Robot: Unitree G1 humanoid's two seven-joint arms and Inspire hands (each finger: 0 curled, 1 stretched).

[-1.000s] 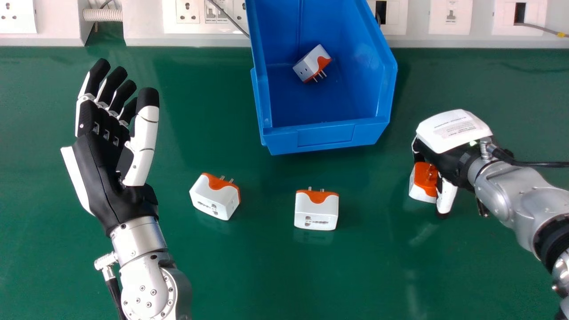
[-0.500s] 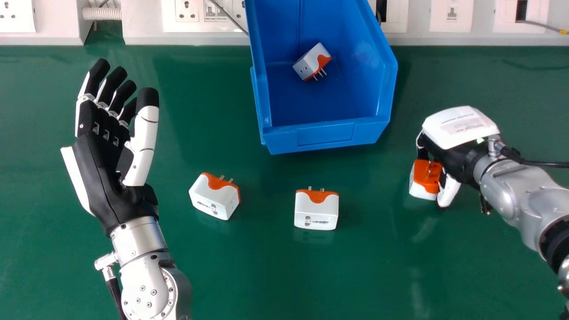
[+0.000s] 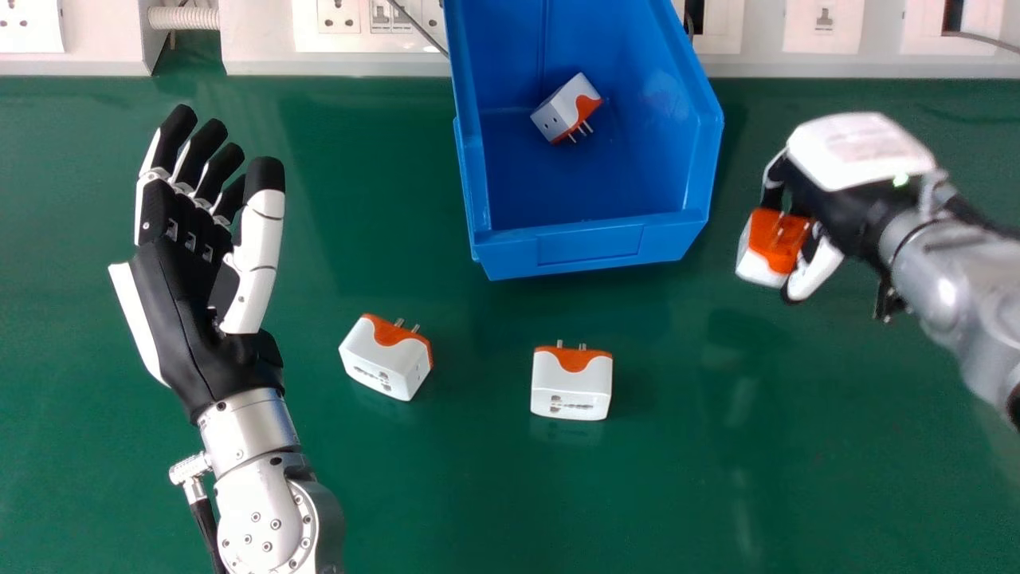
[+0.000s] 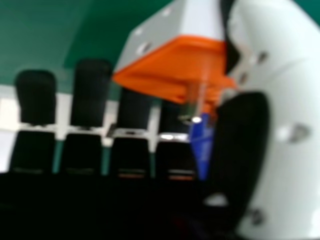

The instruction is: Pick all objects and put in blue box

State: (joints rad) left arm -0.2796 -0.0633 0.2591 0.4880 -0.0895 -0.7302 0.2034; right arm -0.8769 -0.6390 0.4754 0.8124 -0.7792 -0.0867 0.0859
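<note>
Right hand (image 3: 841, 195) pinching white-orange plug adapter (image 3: 778, 237) above desk (image 3: 446, 494), right of blue bin (image 3: 590, 245) at far edge. Left hand (image 3: 179, 307) loosely spread. Second adapter (image 3: 564, 108) in bin; third adapter (image 3: 382, 363), fourth adapter (image 3: 570, 387) nearer.

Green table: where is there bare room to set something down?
The glossy green table is bare between the black-and-white left hand and the blue plastic box, and on the near side of the two white-and-orange plug adapters. It is more crowded at the right, where the right hand holds another adapter.
</note>
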